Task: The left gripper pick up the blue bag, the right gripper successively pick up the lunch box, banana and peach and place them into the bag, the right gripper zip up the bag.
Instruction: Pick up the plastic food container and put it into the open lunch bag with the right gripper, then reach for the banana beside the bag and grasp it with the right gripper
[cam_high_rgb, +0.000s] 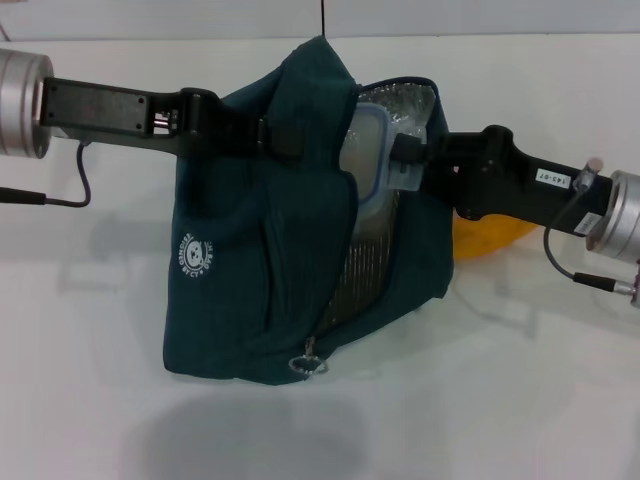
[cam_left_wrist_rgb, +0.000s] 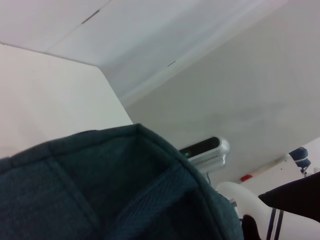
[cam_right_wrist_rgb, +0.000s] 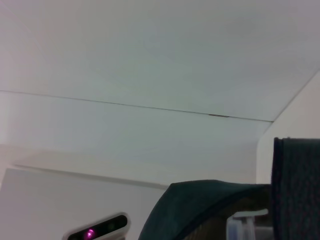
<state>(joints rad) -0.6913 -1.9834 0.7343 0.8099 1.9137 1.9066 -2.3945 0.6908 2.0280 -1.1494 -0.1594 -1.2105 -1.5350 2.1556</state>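
Right gripper (cam_high_rgb: 405, 152) clamped on the lunch box (cam_high_rgb: 366, 140), reaching in from the right side of the head view, fingertips at the box's edge. Lunch box tilted on end, partly inside the mouth of the blue bag (cam_high_rgb: 270, 250), its clear blue-rimmed body showing against the silver foil lining (cam_high_rgb: 372, 262); not yet let go, and probably not yet seated at the bottom. Same box just visible past the bag's rim in the right wrist view.

Left gripper (cam_high_rgb: 268, 133) shut on the bag's upper fabric, apparently at a handle, holding the bag up and open. Bag hanging from that grip, its lower edge near or on the white tabletop (cam_high_rgb: 500, 400); contact not clear from the pictures. White round logo (cam_high_rgb: 198, 256) facing the head camera on the bag's front. Zipper open along the front edge, metal ring pull (cam_high_rgb: 308, 362) dangling near the bottom corner.

Beyond the bag, a yellow-orange shape, most likely the banana (cam_high_rgb: 490, 240), lying on the tabletop under the right arm, mostly hidden by it. Peach not visible in any view.

Judged progress: bag pickup done, first of three items in the middle of being placed. Left to do: release the lunch box inside, fetch banana, then peach, then zip the bag with the right gripper.
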